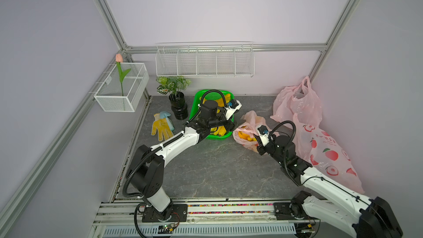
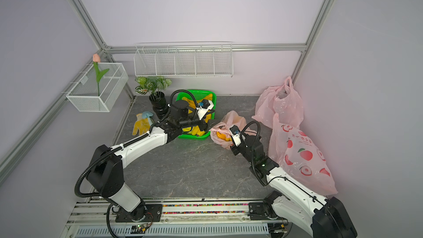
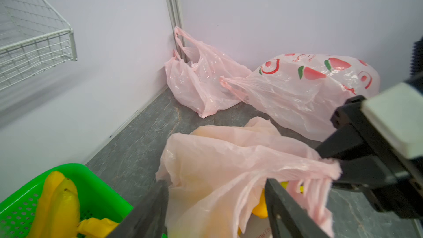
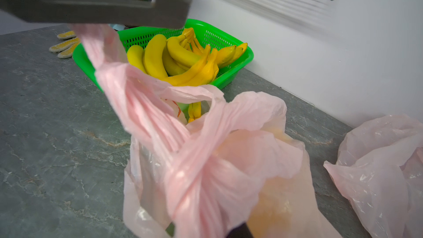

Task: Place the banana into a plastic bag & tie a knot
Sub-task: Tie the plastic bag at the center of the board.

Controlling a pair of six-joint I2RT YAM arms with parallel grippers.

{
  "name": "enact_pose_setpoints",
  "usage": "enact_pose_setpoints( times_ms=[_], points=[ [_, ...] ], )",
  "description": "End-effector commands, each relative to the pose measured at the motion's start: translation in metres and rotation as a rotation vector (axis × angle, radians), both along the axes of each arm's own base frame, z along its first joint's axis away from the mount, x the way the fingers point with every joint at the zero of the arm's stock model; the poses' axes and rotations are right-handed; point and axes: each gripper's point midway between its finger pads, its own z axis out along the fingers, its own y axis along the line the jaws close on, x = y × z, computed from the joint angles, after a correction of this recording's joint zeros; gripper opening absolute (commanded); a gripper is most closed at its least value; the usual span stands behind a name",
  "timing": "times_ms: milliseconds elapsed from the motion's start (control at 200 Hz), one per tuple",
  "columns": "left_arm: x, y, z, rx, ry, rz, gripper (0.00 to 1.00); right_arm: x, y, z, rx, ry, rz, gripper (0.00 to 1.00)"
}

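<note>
Two arms over the grey marbled table [image 1: 217, 168], walls behind and at both sides, middle open. In a top view: pale pink thin plastic bag [image 1: 251, 116] just beside green perforated plastic basket [image 1: 195, 104], yellow banana [image 1: 243, 136] inside the bag. Left wrist: left tool [image 3: 216, 183] jaws apart around the bag, right tool [image 3: 336, 170] clamped on its handle. Right wrist: bare table beside the bag.

both top views look down over the whole desk [image 1: 217, 168]; wrist views face the pink bag [image 3: 217, 161] closely, from opposite sides.
</note>
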Motion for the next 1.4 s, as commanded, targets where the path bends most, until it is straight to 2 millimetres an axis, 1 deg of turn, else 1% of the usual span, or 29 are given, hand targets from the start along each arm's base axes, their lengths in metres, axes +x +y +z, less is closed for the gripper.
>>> enact_pose_setpoints(
  times_ms=[0,50,150,285,415,515,590,645,750,840,980,1045,1134,1214,1314,1394],
  points=[
    [0.015,-0.01,0.003,0.026,-0.003,0.009,0.69,-0.006,0.006,0.01,0.02,-0.051,0.056,0.07],
    [0.017,-0.016,0.0,0.035,0.008,-0.011,0.68,-0.006,0.007,0.01,0.022,-0.052,0.058,0.06],
    [0.012,-0.029,-0.013,0.077,0.036,-0.09,0.68,-0.006,0.007,0.01,0.022,-0.056,0.06,0.06],
    [-0.002,-0.044,-0.043,0.173,0.063,-0.168,0.67,-0.005,0.004,0.014,0.029,-0.07,0.045,0.06],
    [-0.015,-0.047,-0.069,0.237,0.102,-0.242,0.58,-0.003,-0.007,0.019,0.036,-0.092,-0.013,0.07],
    [-0.028,-0.045,-0.083,0.245,0.131,-0.284,0.51,-0.001,-0.014,0.024,0.06,-0.109,-0.04,0.06],
    [-0.042,-0.046,-0.093,0.262,0.148,-0.316,0.46,0.0,-0.017,0.028,0.082,-0.115,-0.049,0.07],
    [-0.053,-0.048,-0.098,0.261,0.154,-0.336,0.44,0.001,-0.018,0.03,0.096,-0.119,-0.052,0.07],
    [-0.074,-0.051,-0.105,0.246,0.164,-0.361,0.42,0.005,-0.02,0.033,0.125,-0.12,-0.056,0.07],
    [-0.082,-0.052,-0.107,0.215,0.181,-0.352,0.4,0.004,-0.018,0.036,0.157,-0.11,-0.028,0.07],
    [-0.088,-0.048,-0.112,0.194,0.193,-0.323,0.38,0.001,-0.012,0.04,0.223,-0.069,0.038,0.07],
    [-0.092,-0.048,-0.109,0.169,0.188,-0.314,0.38,0.001,-0.011,0.04,0.247,-0.051,0.057,0.06],
    [-0.097,-0.049,-0.1,0.105,0.187,-0.305,0.38,0.001,-0.008,0.039,0.282,-0.014,0.094,0.07],
    [-0.106,-0.055,-0.092,0.05,0.177,-0.312,0.38,0.004,-0.008,0.042,0.346,0.005,0.114,0.07],
    [-0.118,-0.067,-0.095,0.042,0.171,-0.319,0.37,0.009,-0.01,0.048,0.434,0.031,0.142,0.06],
    [-0.122,-0.073,-0.096,0.01,0.185,-0.316,0.36,0.01,-0.006,0.051,0.465,0.054,0.18,0.06]
  ],
)
